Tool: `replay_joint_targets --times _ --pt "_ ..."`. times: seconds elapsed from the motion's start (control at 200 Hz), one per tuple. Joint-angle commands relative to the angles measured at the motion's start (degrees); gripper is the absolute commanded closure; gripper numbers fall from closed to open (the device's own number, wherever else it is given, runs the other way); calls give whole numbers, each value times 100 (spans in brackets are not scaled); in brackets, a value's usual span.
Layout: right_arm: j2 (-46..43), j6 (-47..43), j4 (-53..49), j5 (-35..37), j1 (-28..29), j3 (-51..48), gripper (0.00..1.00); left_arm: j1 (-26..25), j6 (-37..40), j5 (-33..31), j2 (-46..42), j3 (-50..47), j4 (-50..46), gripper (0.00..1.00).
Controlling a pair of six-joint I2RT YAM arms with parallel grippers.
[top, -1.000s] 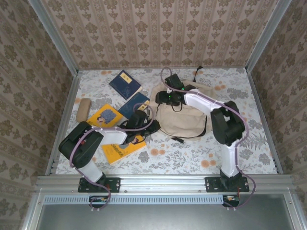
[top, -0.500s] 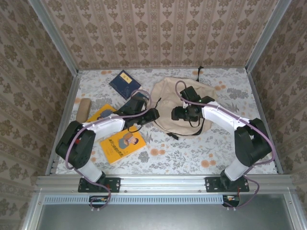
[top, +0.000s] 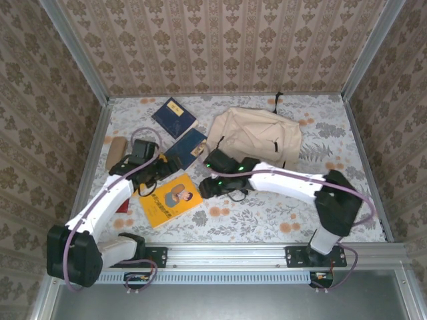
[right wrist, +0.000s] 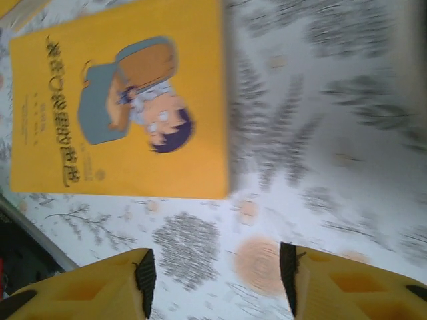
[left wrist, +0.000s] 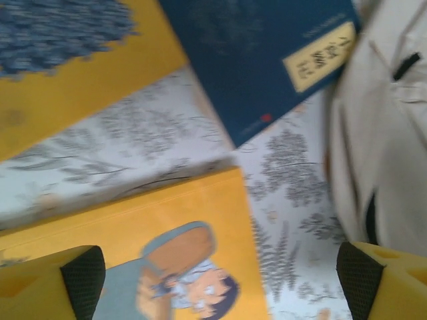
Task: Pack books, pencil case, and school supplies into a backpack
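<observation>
The beige backpack (top: pixel 257 135) lies flat at the back centre, and its edge shows in the left wrist view (left wrist: pixel 387 133). Two navy books (top: pixel 173 117) (top: pixel 187 147) lie to its left. A yellow cartoon book (top: pixel 170 199) (right wrist: pixel 127 107) lies in front of them, and another yellow book (left wrist: pixel 60 73) lies partly under my left arm. The tan pencil case (top: pixel 116 153) rests by the left wall. My left gripper (top: pixel 155 172) (left wrist: pixel 220 283) hangs wide open over the cartoon book's corner. Just right of that book, my right gripper (top: pixel 204 188) (right wrist: pixel 217 277) is open over bare cloth.
The floral cloth (top: pixel 267 213) covers the table. Aluminium rails and wallpapered walls close in the left, right and back sides. A black strap (top: pixel 277 99) of the backpack trails toward the back wall. Bare cloth stretches across the front right.
My left gripper drew back left from the backpack and opened. The right arm left the backpack's top and swung down to the cloth beside the yellow book. The backpack now lies flat.
</observation>
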Motion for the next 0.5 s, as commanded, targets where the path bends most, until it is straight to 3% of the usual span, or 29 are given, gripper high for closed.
replay_joint_targets --times 0.0,0.27,0.495 --pt "661 364 328 -48 404 568 48 440 445 125 -228 -51 -814 6" --pt "2088 625 494 -523 853 1752 55 1750 888 340 -252 -15 -985 3" --pt "2581 398 2 -332 746 2051 55 2084 1058 506 -150 1 -806 2"
